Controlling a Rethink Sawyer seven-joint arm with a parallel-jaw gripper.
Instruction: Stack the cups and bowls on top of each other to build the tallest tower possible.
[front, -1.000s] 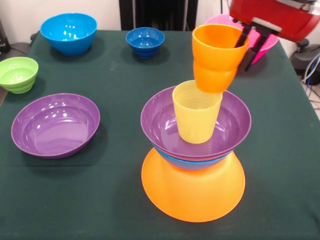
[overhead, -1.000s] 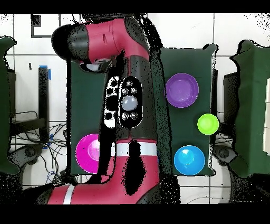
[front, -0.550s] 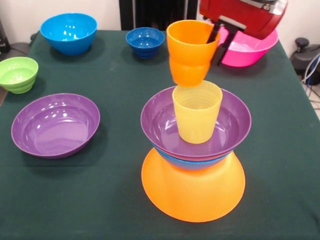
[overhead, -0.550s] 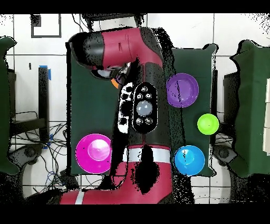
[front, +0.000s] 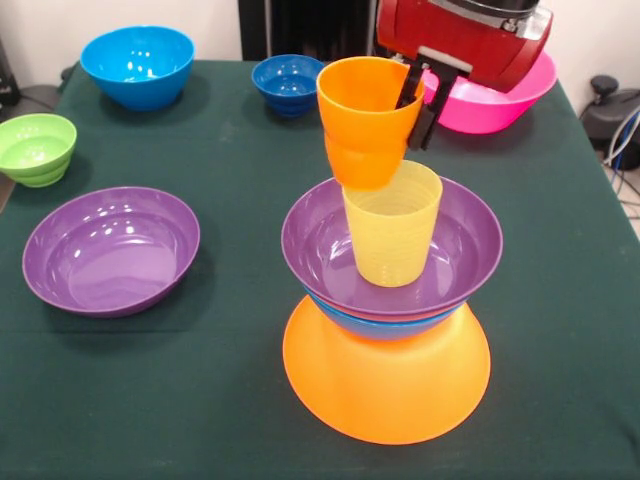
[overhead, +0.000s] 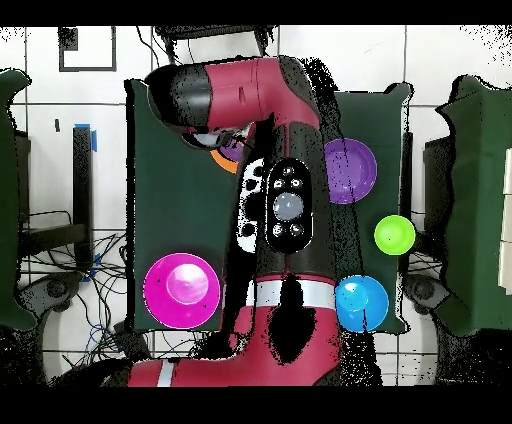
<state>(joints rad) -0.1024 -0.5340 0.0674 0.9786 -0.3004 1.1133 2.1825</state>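
Tower (front: 388, 300) four pieces high, yellow cup (front: 391, 225) on top. Pincer (front: 412, 92) clamped on orange cup (front: 366, 120) rim, just above it. Five bowls unstacked.

bare cloth between purple bowl (front: 110, 248) and tower (front: 388, 300), pink bowl (front: 500, 92) behind tool (front: 412, 100)

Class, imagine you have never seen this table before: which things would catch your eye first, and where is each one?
First the tower near the front of the table: a wide orange bowl upside down, a blue and a purple bowl on it, a yellow cup standing inside. Just above that cup hangs an orange cup, held at its rim by the gripper of the red arm. To the left, a second purple bowl sits alone.
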